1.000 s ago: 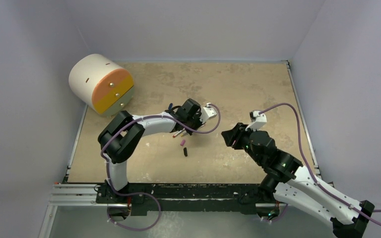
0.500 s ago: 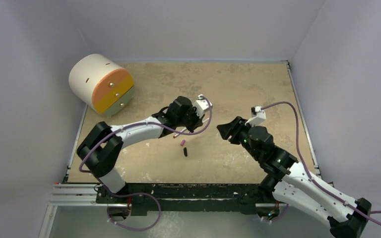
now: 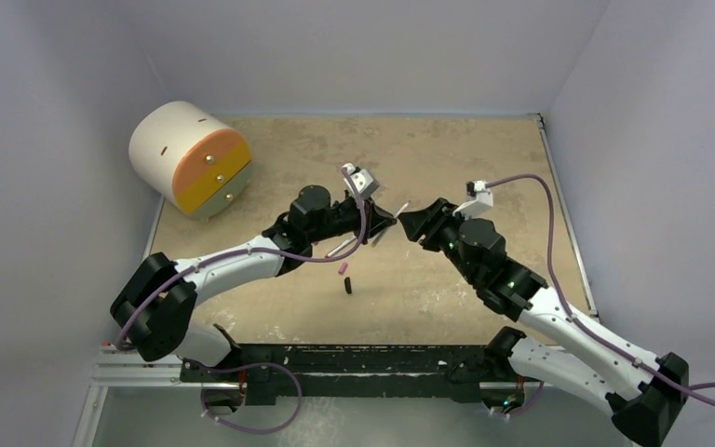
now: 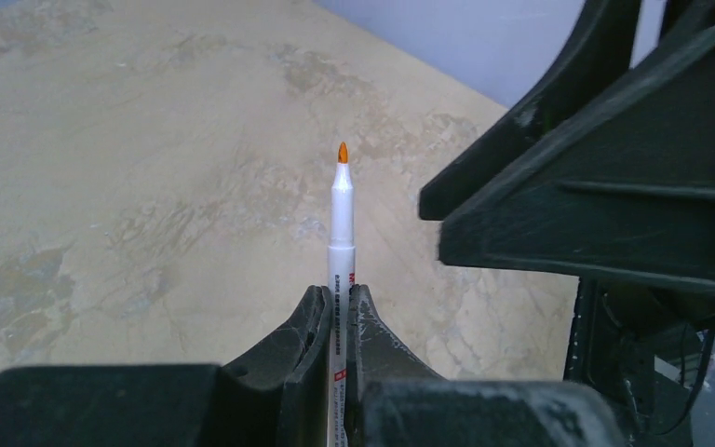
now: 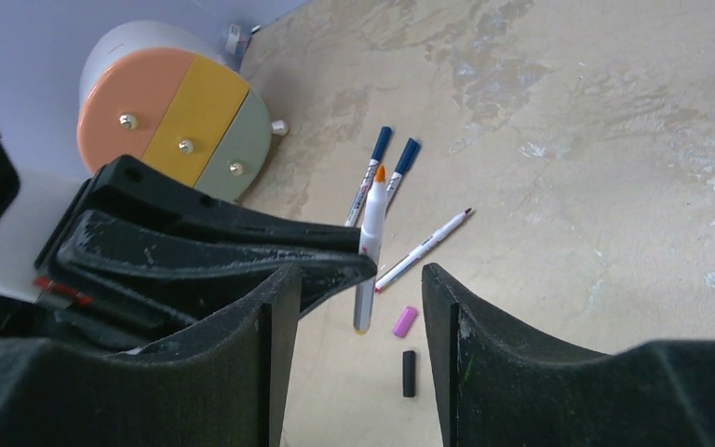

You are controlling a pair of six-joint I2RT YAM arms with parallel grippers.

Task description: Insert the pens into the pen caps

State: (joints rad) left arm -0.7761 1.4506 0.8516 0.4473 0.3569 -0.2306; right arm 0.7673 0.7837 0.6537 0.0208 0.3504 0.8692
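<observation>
The thin white orange-tipped pen is sitting pinched in the left gripper, the spread, empty right gripper is hanging alongside, risking a knock that drops it.

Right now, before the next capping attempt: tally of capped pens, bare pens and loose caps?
Blue-capped pens: 2
Bare pens: 2, the orange-tipped pen in the left tool and the dark-tipped pen lying free
Loose caps: 2, the pink cap and the black cap
Total: 6 pieces
</observation>
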